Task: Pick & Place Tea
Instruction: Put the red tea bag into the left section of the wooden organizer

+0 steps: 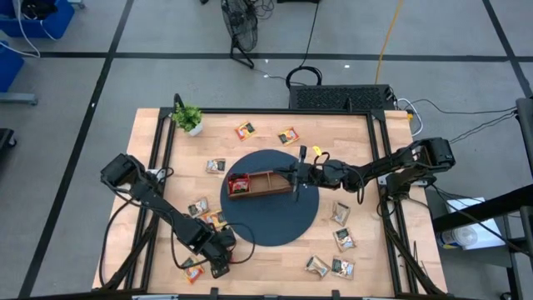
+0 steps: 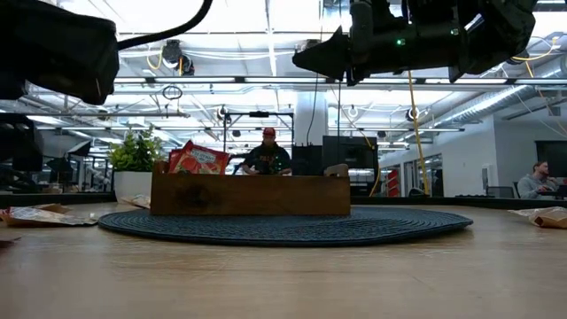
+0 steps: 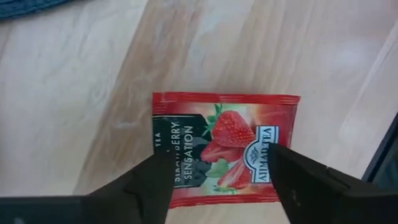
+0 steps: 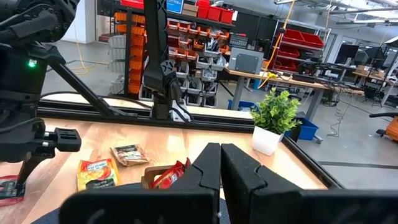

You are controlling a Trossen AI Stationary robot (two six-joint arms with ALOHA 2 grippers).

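While only red sachets sit in the wooden tray, left pincer spread over strawberry sachet; right pincer pressed together above tray; most sachets left on surface

Red strawberry-printed tea sachet

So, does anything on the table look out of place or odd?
Nothing is damaged or spilled. Tea sachets lie scattered loose over the table, while only red ones sit in the wooden tray, in its end compartment.
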